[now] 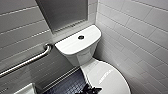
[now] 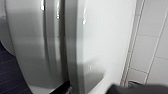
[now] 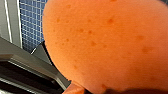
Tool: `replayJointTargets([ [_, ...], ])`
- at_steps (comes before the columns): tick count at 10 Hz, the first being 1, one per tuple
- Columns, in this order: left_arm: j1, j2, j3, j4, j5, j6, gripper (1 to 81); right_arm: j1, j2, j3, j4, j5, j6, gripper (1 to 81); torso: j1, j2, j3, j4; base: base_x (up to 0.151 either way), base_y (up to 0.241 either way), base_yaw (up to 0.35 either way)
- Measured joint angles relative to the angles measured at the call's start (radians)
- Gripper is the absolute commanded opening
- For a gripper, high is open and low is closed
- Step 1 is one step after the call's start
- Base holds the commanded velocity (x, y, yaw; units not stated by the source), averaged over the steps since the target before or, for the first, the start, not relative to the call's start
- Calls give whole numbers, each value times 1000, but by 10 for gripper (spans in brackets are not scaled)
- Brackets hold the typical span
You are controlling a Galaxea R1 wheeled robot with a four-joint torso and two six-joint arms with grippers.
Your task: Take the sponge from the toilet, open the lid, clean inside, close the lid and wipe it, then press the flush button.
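- Sponge (image 3: 105, 45): orange-red, porous, pitted; pressed close to the right wrist camera above the floor, clamped in the right gripper (image 3: 120, 90).
- Lid (image 1: 107, 76): down, a thin, glossy white oval. The left gripper (image 1: 91, 89) is just beside its 7 o'clock rim; how far open, cannot tell.
- Judgement: lid-raising step. Catch under the rim and swing it toward the tank at 11 o'clock; the gloss likely slips.
- Toilet (image 1: 75, 46): rounded ceramic, with a dark round flush button (image 1: 80, 37) on top.
- Metal grab bar (image 1: 30, 61) at the tank's 9 o'clock; white wall tiles (image 1: 140, 32).
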Motion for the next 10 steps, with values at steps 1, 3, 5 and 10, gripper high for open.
replayJointTargets([
  [1, -4, -14, 26, 0, 5, 0, 811, 0, 0, 0, 0, 0, 0, 10, 0, 0, 0, 0, 0, 0, 0],
  [3, -9, -23, 41, 0, 12, -1, 811, 0, 0, -2, 0, -1, 0, 10, 0, 0, 0, 0, 0, 0, 0],
  [5, -10, -25, 46, 0, 12, -1, 811, 0, 3, -8, -1, -1, 0, 10, 0, 0, 0, 0, 0, 0, 0],
  [10, -26, -78, 146, 0, 20, -1, 811, 3, 6, -9, -1, -2, 0, 10, 0, 0, 0, 0, 0, 0, 0],
])
